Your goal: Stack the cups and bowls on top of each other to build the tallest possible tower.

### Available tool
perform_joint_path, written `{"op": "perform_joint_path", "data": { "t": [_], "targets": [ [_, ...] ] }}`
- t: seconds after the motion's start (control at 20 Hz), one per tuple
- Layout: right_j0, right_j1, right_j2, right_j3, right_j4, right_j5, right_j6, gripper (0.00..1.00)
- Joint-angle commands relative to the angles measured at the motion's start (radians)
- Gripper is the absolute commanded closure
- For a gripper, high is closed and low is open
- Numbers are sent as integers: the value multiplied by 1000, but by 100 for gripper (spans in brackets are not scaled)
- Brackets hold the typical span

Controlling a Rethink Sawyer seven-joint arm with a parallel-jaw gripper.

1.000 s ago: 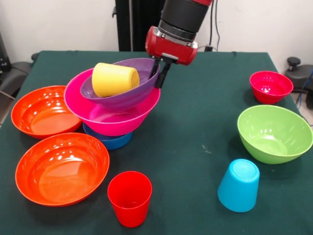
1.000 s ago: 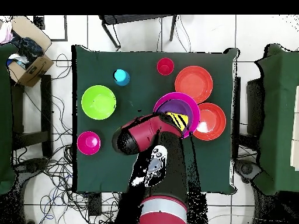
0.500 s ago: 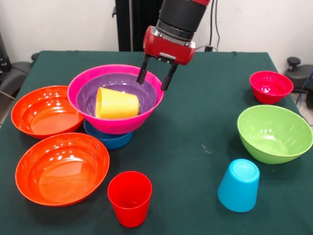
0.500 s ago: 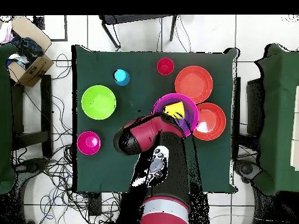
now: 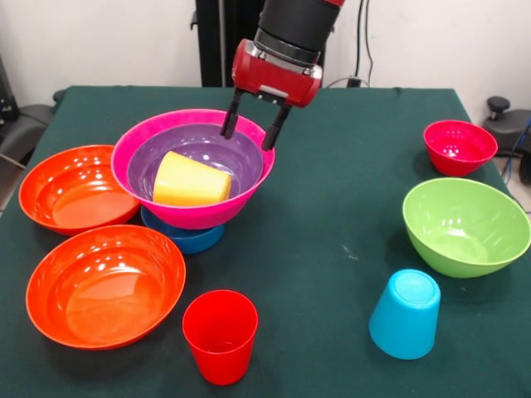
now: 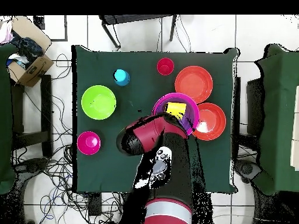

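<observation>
- A short tower (image 5: 192, 178) has been built at the middle left of the table (image 5: 332, 240) in the front view: a small blue bowl (image 5: 184, 235) at the bottom, a magenta bowl (image 5: 141, 191) on it, and a purple bowl (image 5: 211, 149) nested inside that.
- A yellow cup (image 5: 191, 181) is seen lying on its side inside the purple bowl, so it is judged loose filling, not a proper layer.
- The gripper (image 5: 247, 131) is held just above the far rim of the stack, its two fingers apart and nothing between them.
- Most of the work is judged to be left: two orange bowls (image 5: 104, 284), a red cup (image 5: 220, 334), a light blue cup (image 5: 405, 313) set upside down, a green bowl (image 5: 465, 225) and a small crimson bowl (image 5: 459, 147) are all unstacked on the cloth.
- The orange bowls are placed just beside the stack; the green and crimson bowls are well apart from it, across the table.
- The tipped cup is the likely obstacle: anything added on top could be left sitting crooked.
- Off the table, a cardboard box (image 6: 29, 69) and floor cables can be made out in the overhead view.
</observation>
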Motion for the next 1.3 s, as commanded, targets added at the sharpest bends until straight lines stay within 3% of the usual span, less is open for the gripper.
{"op": "perform_joint_path", "data": {
  "t": [0.05, 0.2, 0.6, 0.75, 1.0, 1.1, 1.3],
  "targets": [
    [-35, 9, 68, -14, -80, -20, -89, 0],
    [-90, -52, 120, 23, -62, 16, -166, 0],
    [-495, -241, 529, 168, 97, 238, -606, 0],
    [-600, -287, 649, 173, 164, 356, -726, 0],
    [-704, -272, 768, 154, 221, 468, -841, 0],
    [-751, -253, 842, 158, 228, 504, -954, 0],
    [-835, -212, 977, 188, 191, 429, -1121, 0]
  ]
}}
